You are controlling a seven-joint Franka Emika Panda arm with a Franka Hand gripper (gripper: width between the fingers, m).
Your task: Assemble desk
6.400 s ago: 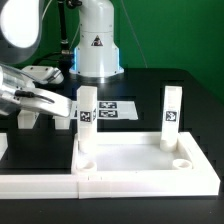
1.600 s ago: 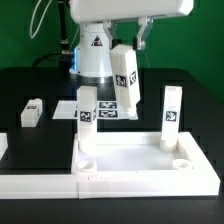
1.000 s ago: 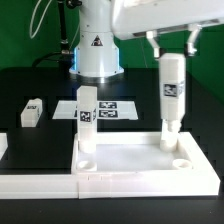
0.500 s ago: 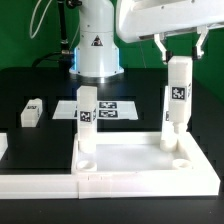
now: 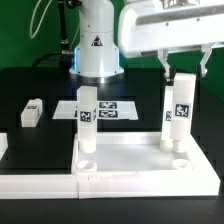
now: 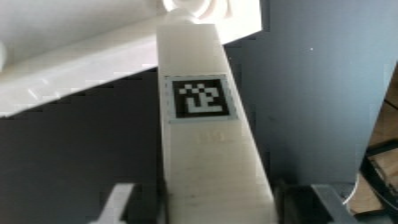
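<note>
The white desk top (image 5: 130,160) lies open side up at the front, with a raised rim. One leg (image 5: 87,120) stands upright in its rear left corner. My gripper (image 5: 184,72) is shut on another tagged white leg (image 5: 181,112) and holds it upright over the top's right side, just behind the front right corner socket (image 5: 180,162). A leg that stood at the rear right corner is mostly hidden behind the held one. In the wrist view the held leg (image 6: 205,120) runs between my fingers (image 6: 121,200), with the desk top (image 6: 63,80) beyond.
A loose leg (image 5: 32,112) lies on the black table at the exterior view's left. The marker board (image 5: 112,108) lies behind the desk top. The robot base (image 5: 98,45) stands at the back. A low white border strip (image 5: 35,182) runs along the front left.
My gripper has carried the leg from the left to the exterior view's right and lowered it over the desk top's right side. The other legs have not moved.
</note>
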